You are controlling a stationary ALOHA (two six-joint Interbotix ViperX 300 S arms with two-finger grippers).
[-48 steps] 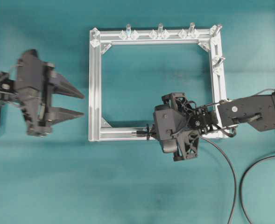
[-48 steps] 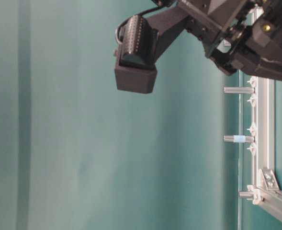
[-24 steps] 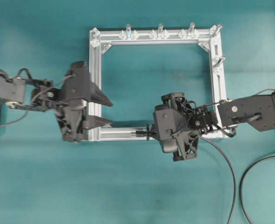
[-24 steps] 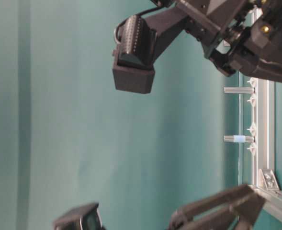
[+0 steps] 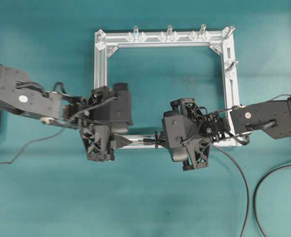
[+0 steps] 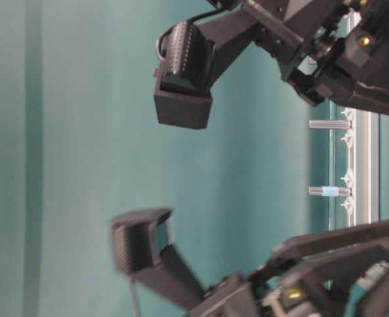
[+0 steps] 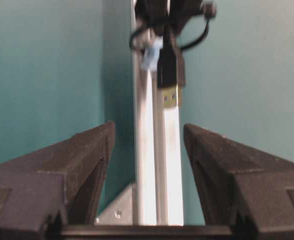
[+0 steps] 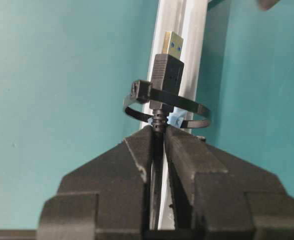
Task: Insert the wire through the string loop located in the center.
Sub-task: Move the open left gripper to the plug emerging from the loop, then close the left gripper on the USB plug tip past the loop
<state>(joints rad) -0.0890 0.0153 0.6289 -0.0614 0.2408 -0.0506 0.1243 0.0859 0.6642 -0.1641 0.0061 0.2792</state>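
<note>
Firmly pinched wire [image 8: 165, 75] in right hand [image 8: 156, 145], through string loop [image 8: 186, 107].

No text, label, brand, number or sign can be read in any of the views. Nothing legible is carried by the aluminium frame [image 5: 101, 89], by the teal worktop [image 5: 145, 197], or by the dark housings of the two arms. In the table-level view the nearer arm is blurred, so no marking can be made out on it.
</note>
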